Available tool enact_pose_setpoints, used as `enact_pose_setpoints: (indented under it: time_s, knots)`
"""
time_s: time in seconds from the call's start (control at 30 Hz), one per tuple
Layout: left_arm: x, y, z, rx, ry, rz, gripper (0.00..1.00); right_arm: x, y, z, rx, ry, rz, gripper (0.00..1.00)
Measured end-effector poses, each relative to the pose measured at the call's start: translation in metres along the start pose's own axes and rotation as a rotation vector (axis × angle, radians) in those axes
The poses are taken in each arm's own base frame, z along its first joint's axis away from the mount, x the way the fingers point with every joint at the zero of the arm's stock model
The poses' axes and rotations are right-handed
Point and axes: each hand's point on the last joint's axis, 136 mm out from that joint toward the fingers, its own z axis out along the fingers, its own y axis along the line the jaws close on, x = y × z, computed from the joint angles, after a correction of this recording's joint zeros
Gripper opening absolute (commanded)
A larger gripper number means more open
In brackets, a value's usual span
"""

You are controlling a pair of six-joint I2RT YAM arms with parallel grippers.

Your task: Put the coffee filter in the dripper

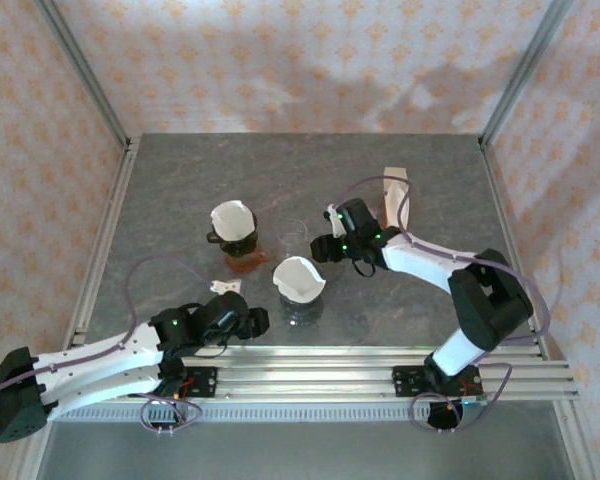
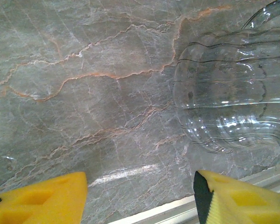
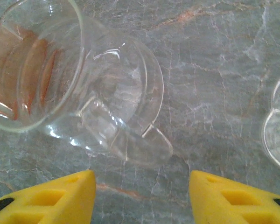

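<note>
A clear glass dripper with nothing in it stands mid-table. In the right wrist view this dripper shows its handle turned toward my right gripper, which is open, empty and a short way off it. In the top view the right gripper is just to the dripper's right. A white coffee filter sits in a second clear dripper near the front. My left gripper, also open and empty, is low over the table to the left of that dripper; from above the left gripper is near the front rail.
A black dripper holding a white filter stands at the left, with an amber glass piece beside it. A stack of filters lies at the back right. The small white piece on the left arm is its wrist camera mount. The front rail runs below the fingers.
</note>
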Motion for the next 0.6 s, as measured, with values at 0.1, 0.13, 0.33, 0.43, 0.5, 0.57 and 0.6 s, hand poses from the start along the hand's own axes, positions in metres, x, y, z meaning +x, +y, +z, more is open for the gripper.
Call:
enact_pose_setpoints:
  time_s: [0.1,0.13,0.33,0.43,0.5,0.57,0.6]
  knots:
    - [0.000,0.001,0.001,-0.004,0.002,0.001,0.63,-0.004,0.001,0.005,-0.003,0.003,-0.030,0.55]
    - [0.001,0.001,0.001,-0.006,0.003,0.001,0.63,-0.005,0.001,0.007,-0.005,0.005,-0.039,0.55]
    - [0.002,0.003,0.003,-0.017,0.010,0.003,0.63,-0.007,0.001,0.021,-0.012,0.035,-0.081,0.52]
    - [0.002,0.003,0.003,-0.020,0.011,0.003,0.63,-0.004,0.001,0.025,-0.021,0.053,-0.093,0.47]
    - [0.002,0.003,0.003,-0.021,0.011,0.003,0.63,-0.003,0.002,0.026,-0.026,0.061,-0.102,0.41]
    - [0.003,0.004,0.004,-0.024,0.013,0.004,0.63,-0.002,0.002,0.026,-0.030,0.064,-0.108,0.34]
    - [0.003,0.004,0.004,-0.026,0.014,0.004,0.63,-0.001,0.003,0.026,-0.034,0.066,-0.110,0.31]
